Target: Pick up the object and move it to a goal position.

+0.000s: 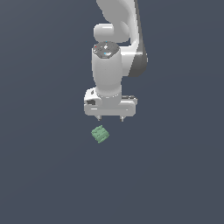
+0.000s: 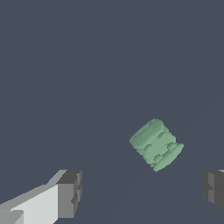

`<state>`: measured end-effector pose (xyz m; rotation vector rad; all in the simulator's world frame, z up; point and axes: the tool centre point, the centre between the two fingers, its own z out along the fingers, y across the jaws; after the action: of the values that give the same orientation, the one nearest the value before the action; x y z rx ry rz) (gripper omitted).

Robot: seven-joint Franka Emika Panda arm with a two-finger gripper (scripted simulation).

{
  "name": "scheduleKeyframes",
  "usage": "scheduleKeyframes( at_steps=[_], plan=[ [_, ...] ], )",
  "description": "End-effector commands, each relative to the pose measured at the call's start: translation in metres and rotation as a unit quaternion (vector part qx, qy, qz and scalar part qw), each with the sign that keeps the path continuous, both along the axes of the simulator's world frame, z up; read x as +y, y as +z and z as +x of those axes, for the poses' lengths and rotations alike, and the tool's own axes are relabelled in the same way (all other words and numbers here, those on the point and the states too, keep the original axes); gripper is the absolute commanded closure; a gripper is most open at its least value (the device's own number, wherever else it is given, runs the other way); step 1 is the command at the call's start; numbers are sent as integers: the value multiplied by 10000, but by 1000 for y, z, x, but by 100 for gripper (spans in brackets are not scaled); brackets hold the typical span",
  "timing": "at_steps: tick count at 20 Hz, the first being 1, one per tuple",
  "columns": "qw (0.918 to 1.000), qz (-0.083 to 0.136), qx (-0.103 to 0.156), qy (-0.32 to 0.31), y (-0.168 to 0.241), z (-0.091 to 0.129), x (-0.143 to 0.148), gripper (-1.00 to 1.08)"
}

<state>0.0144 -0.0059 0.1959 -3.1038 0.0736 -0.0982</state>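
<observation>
A small pale-green object point(image 1: 100, 134) lies on a plain dark blue-grey surface point(image 1: 43, 175), a little below the centre of the exterior view. It is blocky, turned at an angle, and has grooves across its top. Nothing touches it.

Just above it in the frame hangs the white gripper point(image 1: 110, 118), pointing straight down. Its two short fingertips point(image 1: 99, 117) stand apart, with open space between them. The object sits below the tips and slightly toward the exterior view's left, roughly under the finger on that side rather than midway between the two. A clear gap of bare surface shows between the tips and the object. The object is much narrower than the gripper's body.

In the wrist view the gripper point(image 2: 142, 192) shows as two dark grey finger pads point(image 2: 70, 192), one at each lower corner, wide apart and holding nothing. The green object point(image 2: 156, 144) lies beyond them, ridged and rounded at its ends, not between the pads.

Farther up the exterior view, the white arm point(image 1: 107, 65) rises from the gripper through a thick wrist with a dark round cap and leaves at the top edge.
</observation>
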Motion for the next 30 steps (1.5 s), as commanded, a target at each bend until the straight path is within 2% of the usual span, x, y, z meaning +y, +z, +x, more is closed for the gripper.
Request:
scheduleKeyframes(
  at_steps=[1, 10, 16, 22, 30],
  plan=[
    [10000, -9, 6, 45, -2, 0, -1, -92],
    [9984, -81, 38, 553, -17, 0, -10, -92],
    [9930, -153, 81, 1165, -35, -1, -21, -92],
    [9812, -218, 136, 1911, -58, -3, -34, -92],
    [9586, -263, 200, 2828, -85, -7, -50, -92]
  ],
)
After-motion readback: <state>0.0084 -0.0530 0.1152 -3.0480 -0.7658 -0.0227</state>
